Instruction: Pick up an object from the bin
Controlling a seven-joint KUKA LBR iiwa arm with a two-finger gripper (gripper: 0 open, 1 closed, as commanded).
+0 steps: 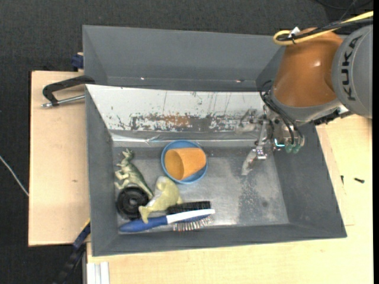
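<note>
Dark carpet all round, grey metal bin (100, 170) in middle. Front-left corner heap: green toy dinosaur (127, 167), black round wheel-ish thing (130, 200), pale yellow-green figure (164, 191), blue-handled brush (145, 223). Next over, orange cup (183, 163) lying in blue bowl (183, 144). Right half is bare bin floor, with gripper (256, 158) above it near back wall. Nothing visibly in it, and how wide it's open I can't tell tbh. Reads as approach step. Next move probably needs travel left, then descent. Heap hugs walls; cup has more room.

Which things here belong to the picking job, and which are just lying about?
Job: gripper, above bare floor; grey bin.
Lying about, none singled out: orange cup, blue bowl, green dinosaur, black ring, yellowish figure, blue-handled brush.
</note>
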